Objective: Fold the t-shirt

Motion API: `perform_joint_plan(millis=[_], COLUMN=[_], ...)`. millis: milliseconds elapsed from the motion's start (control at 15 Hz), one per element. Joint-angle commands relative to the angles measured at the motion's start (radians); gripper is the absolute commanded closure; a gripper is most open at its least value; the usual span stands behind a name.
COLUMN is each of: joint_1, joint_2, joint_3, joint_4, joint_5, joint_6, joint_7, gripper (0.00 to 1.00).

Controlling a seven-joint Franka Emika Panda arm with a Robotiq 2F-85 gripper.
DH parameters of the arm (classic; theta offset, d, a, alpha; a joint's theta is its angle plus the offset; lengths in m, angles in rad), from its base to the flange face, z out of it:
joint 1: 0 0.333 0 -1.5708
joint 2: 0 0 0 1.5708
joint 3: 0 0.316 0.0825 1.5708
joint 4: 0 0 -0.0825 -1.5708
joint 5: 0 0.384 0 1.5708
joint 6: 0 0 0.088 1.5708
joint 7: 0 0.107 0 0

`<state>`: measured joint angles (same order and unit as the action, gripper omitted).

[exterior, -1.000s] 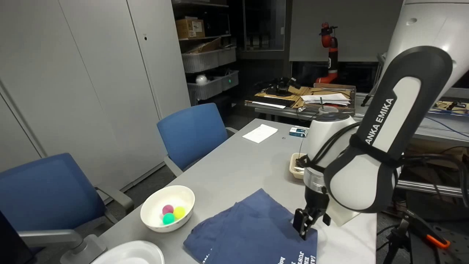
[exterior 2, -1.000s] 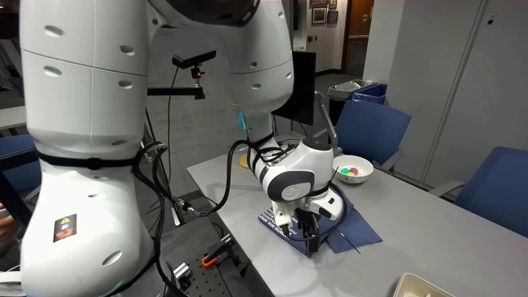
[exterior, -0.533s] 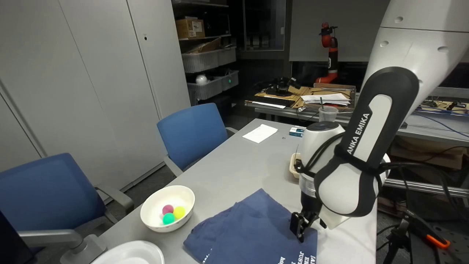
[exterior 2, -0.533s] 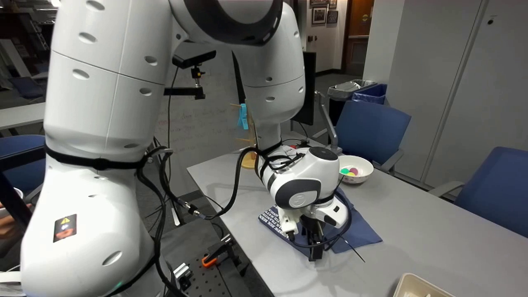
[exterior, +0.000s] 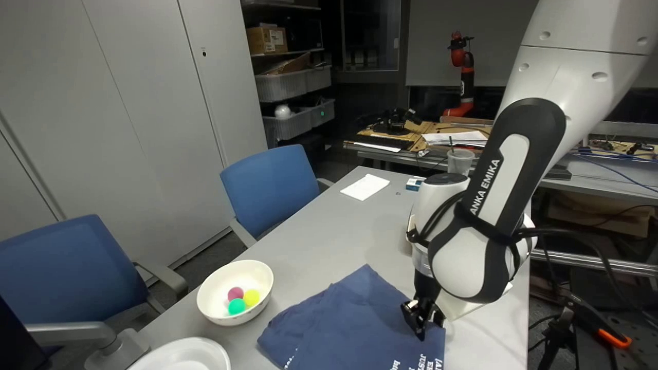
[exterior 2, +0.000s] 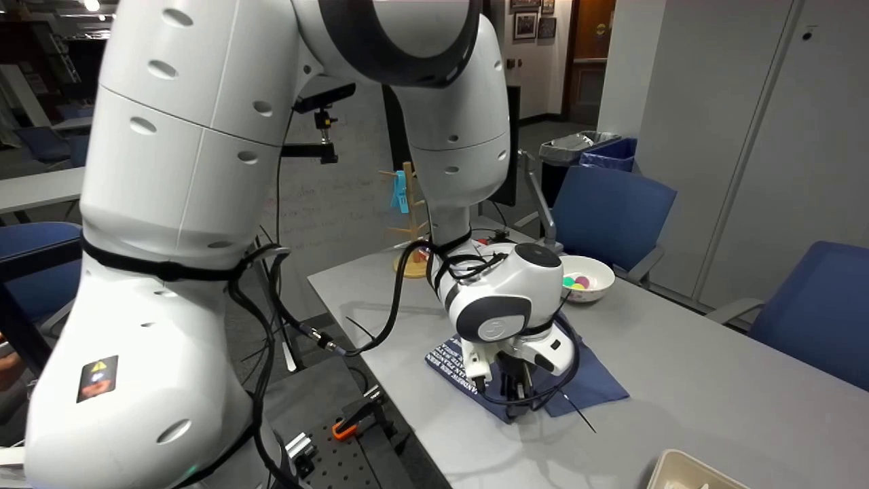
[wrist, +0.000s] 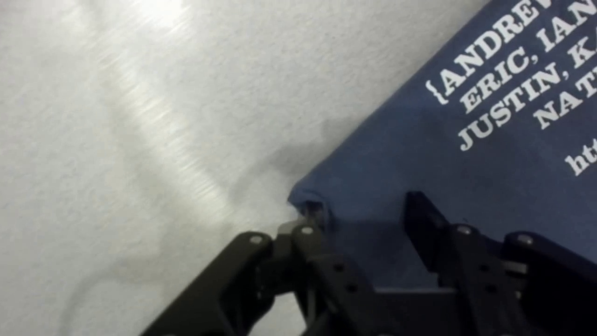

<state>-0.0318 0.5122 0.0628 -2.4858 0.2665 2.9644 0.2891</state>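
Gripper [wrist: 363, 211] sits at a corner of the t-shirt [exterior: 349, 324], fingers apart, one tip at the edge, the other over cloth. It lies layered flat on the table [exterior: 308, 252]. Likely straddling there to pinch that corner for folding.

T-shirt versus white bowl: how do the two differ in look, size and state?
The t-shirt is dark navy with white lettering; the white bowl is off-white. The t-shirt covers far more of the table than the white bowl. The t-shirt lies flat in overlapping layers, the tool at one corner, while the white bowl stands upright, holding three balls, apart from the tool. Both rest on the same grey table.
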Motion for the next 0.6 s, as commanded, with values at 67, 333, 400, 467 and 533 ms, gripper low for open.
perform_joint_plan(millis=[67, 333, 400, 467, 533], joint_1=[-0.035, -0.008, -0.012, -0.031, -0.030], joint_2=[0.007, -0.033, -0.045, -0.057, -0.070], joint_3=[0.051, 0.039, 0.047, 0.069, 0.075], joint_4=[-0.005, -0.047, -0.061, -0.076, -0.092], joint_5=[0.060, 0.048, 0.050, 0.059, 0.059], joint_6=[0.017, -0.023, -0.044, -0.071, -0.098], joint_7=[-0.014, -0.005, -0.009, -0.022, -0.024], gripper=[0.89, 1.00, 1.00, 0.99, 0.99])
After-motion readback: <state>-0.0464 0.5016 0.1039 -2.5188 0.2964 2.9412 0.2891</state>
